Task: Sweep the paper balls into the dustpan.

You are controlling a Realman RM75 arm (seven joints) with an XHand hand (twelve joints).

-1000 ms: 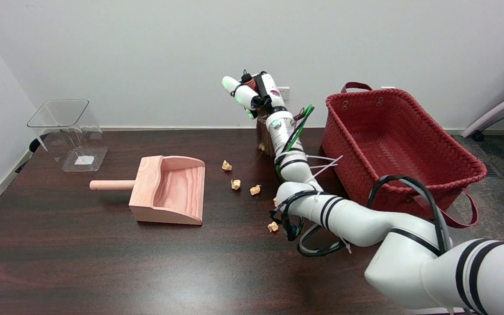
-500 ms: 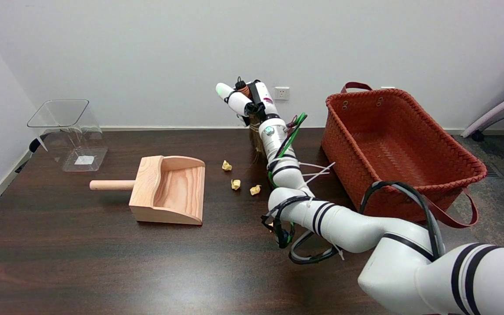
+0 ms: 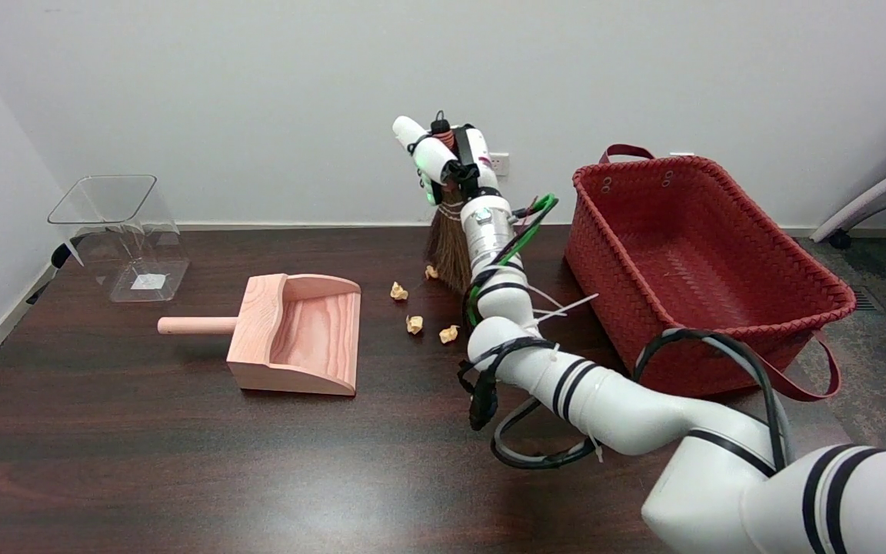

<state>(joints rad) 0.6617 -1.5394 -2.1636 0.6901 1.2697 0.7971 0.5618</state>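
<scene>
My right hand [image 3: 443, 160] grips the top of a small straw broom [image 3: 445, 250], held upright at the far middle of the table with its bristles down near the surface. Several crumpled tan paper balls lie left of the broom: one [image 3: 431, 271] at the bristle tips, one [image 3: 398, 291] nearer the dustpan, one [image 3: 414, 324] and one [image 3: 449, 334] closer to me. The wooden dustpan [image 3: 297, 335] sits to their left, its open mouth facing right toward the balls and its round handle pointing left. My forearm hides part of the table behind it.
A red woven basket [image 3: 701, 261] stands at the right, close beside my arm. A clear plastic bin [image 3: 121, 235] sits at the far left corner. A wall runs behind the table's far edge.
The hand rose slightly and swung the broom so its bristles now fan out left of my forearm. One ball now shows at the bristle tips. My elbow now covers the ball that lay near it.
</scene>
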